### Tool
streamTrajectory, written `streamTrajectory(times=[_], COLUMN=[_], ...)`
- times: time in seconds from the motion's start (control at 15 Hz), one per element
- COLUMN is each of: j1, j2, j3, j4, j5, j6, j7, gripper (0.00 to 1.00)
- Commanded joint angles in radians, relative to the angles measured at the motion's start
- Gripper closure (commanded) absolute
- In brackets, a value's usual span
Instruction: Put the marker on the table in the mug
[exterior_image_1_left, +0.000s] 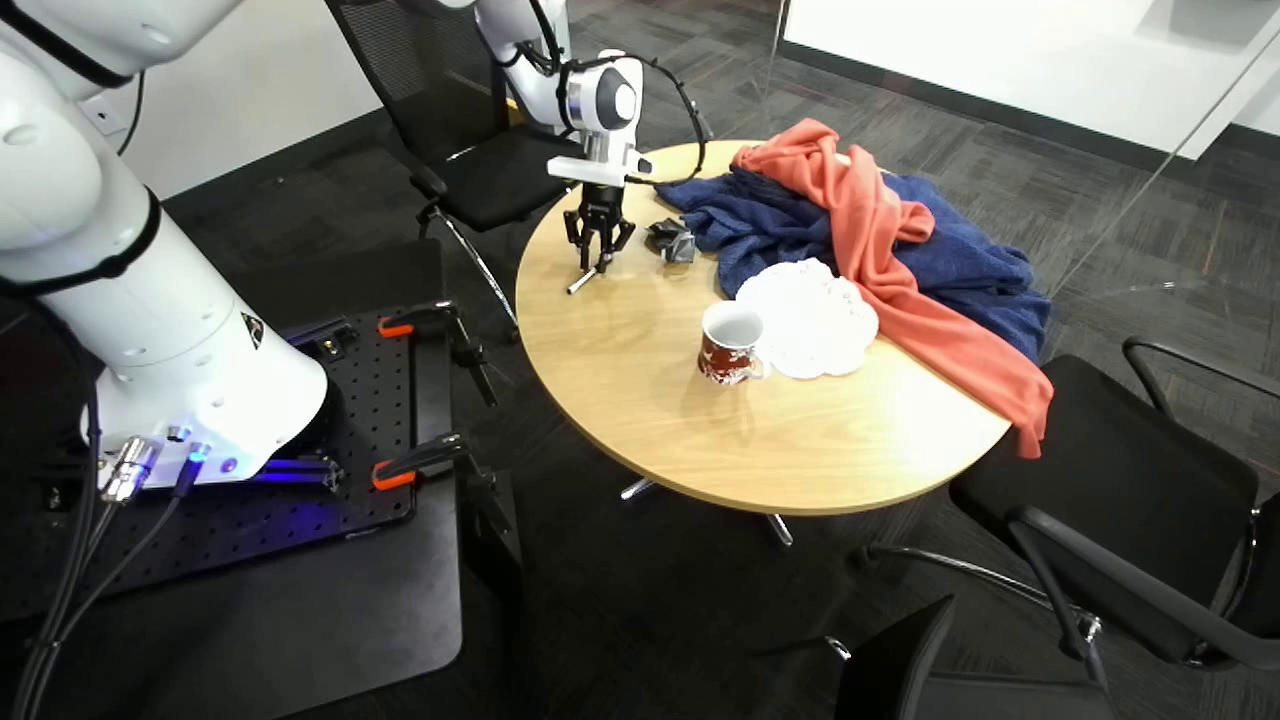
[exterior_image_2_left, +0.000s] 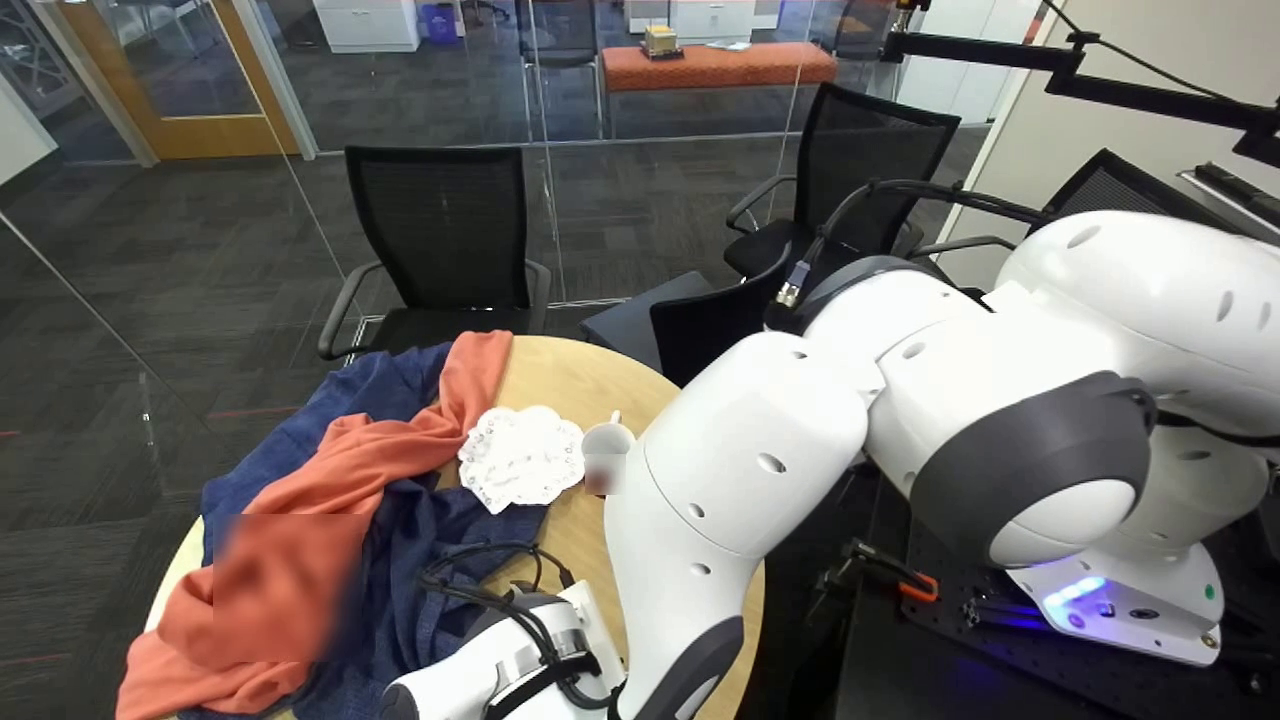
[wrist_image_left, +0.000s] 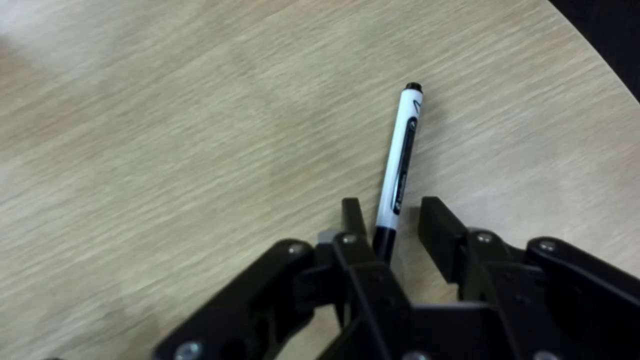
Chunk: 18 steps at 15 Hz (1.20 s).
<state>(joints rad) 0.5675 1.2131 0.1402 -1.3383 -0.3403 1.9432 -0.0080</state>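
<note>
The marker (wrist_image_left: 400, 155) is a white pen with a dark cap and a dark end tip. It lies flat on the light wood table (exterior_image_1_left: 620, 380), and it also shows in an exterior view (exterior_image_1_left: 581, 282). My gripper (wrist_image_left: 390, 202) is open and points down, with its fingers on both sides of the marker's dark-capped end and a gap to the right finger. The gripper also shows low at the table in an exterior view (exterior_image_1_left: 595, 266). The red and white mug (exterior_image_1_left: 726, 355) stands upright on the table; it also shows in an exterior view (exterior_image_2_left: 607, 440), partly behind the arm.
A white lacy mat (exterior_image_1_left: 808, 318) lies beside the mug. A blue cloth (exterior_image_1_left: 960, 260) and an orange cloth (exterior_image_1_left: 880, 230) cover the table's far side. A small dark crumpled object (exterior_image_1_left: 672, 241) lies close to the gripper. Black chairs (exterior_image_1_left: 1110, 470) stand around the table.
</note>
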Motion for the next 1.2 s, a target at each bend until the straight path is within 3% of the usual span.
streamTrajectory(times=[0.0,0.13,0.4,1.13], j1=[0.011,0.009,-0.018,-0.031], j2=[0.006,-0.026,-0.171,-0.643], j3=[-0.011,-0.016,-0.034,-0.18], j4=[0.026,-0.005,-0.146,-0.598], j5=[-0.005,-0.007,-0.007,-0.114], j6=[-0.019,-0.001,0.122,0.449], j7=[0.014,0.027,0.098,0.418], gripper=[0.96,1.0,0.97,0.97])
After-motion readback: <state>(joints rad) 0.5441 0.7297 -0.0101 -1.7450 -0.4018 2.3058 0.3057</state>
